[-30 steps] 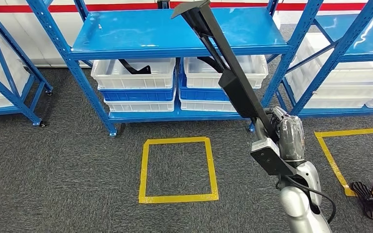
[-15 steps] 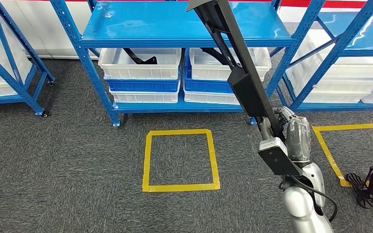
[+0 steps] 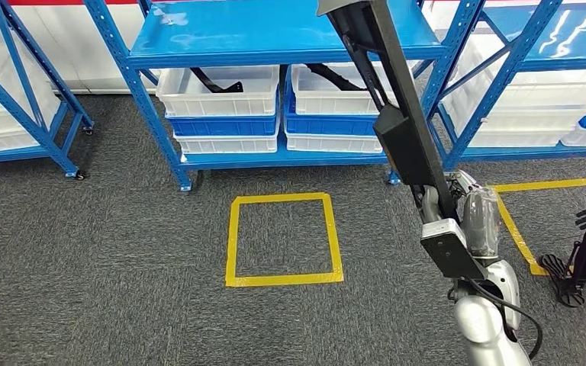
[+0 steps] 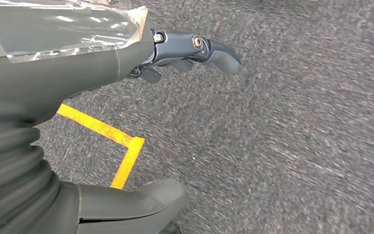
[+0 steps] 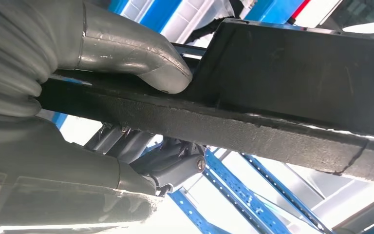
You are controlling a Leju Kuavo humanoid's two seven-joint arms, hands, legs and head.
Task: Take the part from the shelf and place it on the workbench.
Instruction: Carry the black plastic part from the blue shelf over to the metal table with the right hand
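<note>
Head view shows our right hand (image 3: 462, 217) gripping the lower end of a long black part (image 3: 385, 99), which slants up towards our head across the front of the blue shelf (image 3: 275, 34). In the right wrist view the thumb (image 5: 141, 53) presses on one face of the part while the darker fingers (image 5: 175, 168) curl under it, so we hold it firmly. Our left hand (image 4: 102, 63) hangs over the grey carpet (image 4: 297, 146) with nothing in it; we see its fingers loosely bent, apart from the thumb.

We judge the pick done: the part is out of the shelf and off the white bins (image 3: 217, 88). What remains is the carry and the placing, and we see no workbench here, so we must turn or walk to find it.

The part's far end is raised towards our head, short of the shelf; swinging it sideways risks a knock. Open carpet lies around the yellow taped square (image 3: 233, 244). Another robot stands at our right.
</note>
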